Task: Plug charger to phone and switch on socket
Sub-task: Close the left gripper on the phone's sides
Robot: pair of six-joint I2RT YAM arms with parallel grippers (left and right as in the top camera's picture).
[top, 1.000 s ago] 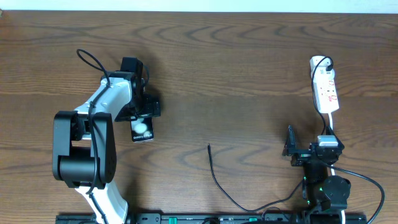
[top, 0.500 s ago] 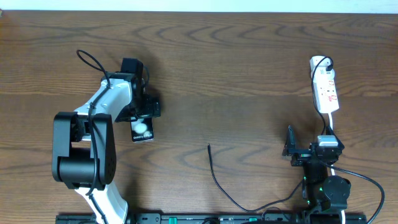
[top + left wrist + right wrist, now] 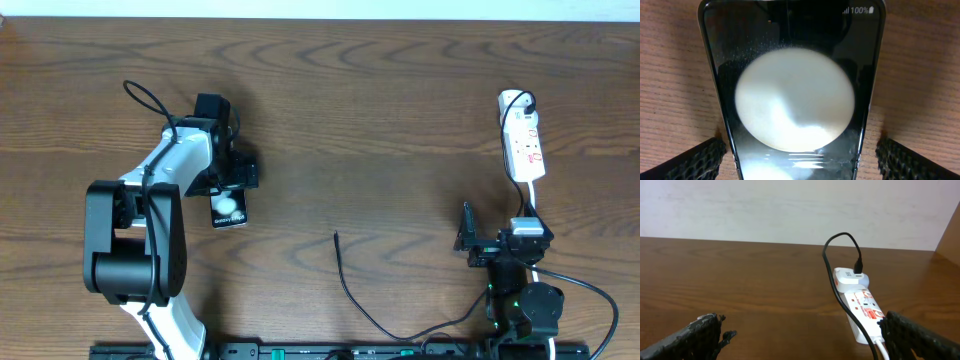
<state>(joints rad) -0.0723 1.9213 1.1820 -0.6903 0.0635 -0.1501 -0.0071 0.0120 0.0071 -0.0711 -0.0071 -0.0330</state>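
Note:
The phone (image 3: 229, 208), a black slab with white round blobs, lies flat on the table at the left. It fills the left wrist view (image 3: 795, 100). My left gripper (image 3: 229, 188) is open and straddles the phone's middle, one finger on each side (image 3: 800, 162), with a small gap on the right. The charger (image 3: 343, 275) is a thin black cable whose free tip lies mid-table. The socket (image 3: 524, 145), a white power strip, lies at the far right and shows in the right wrist view (image 3: 862, 307). My right gripper (image 3: 497, 240) is open and empty (image 3: 812, 340), short of the strip.
A white adapter (image 3: 850, 277) with a black lead sits plugged in at the strip's far end. The strip's white cord (image 3: 533, 200) runs back toward the right arm. The charger cable curves along the front edge toward the right arm's base (image 3: 520, 310).

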